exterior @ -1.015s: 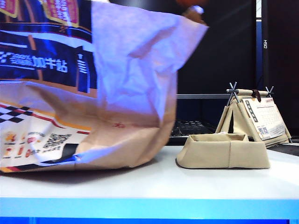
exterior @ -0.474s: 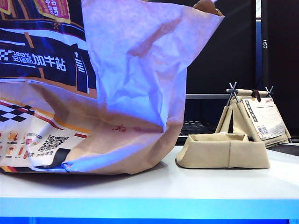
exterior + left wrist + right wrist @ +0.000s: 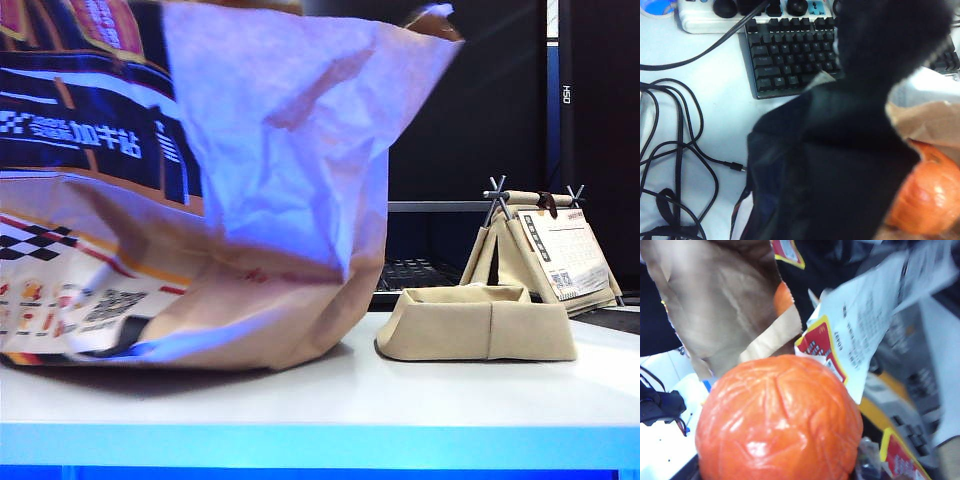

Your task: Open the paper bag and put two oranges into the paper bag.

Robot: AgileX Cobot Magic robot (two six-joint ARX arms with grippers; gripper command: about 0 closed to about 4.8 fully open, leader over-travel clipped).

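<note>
Exterior view: both grippers out of frame; paper bag (image 3: 200, 200) in view; beige tray (image 3: 480, 325) beside it.

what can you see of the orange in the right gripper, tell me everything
The orange fills the lower half of the right wrist view: round, glossy orange-red, with dimpled, wrinkled skin and bright highlights. It sits at the right gripper, whose fingers are hidden behind it, so the grip itself cannot be seen. Just beyond it is the paper bag, its brown inside and torn rim facing the fruit. A second orange peeks past that rim. In the exterior view the fruit is out of frame, above the top edge.
</note>
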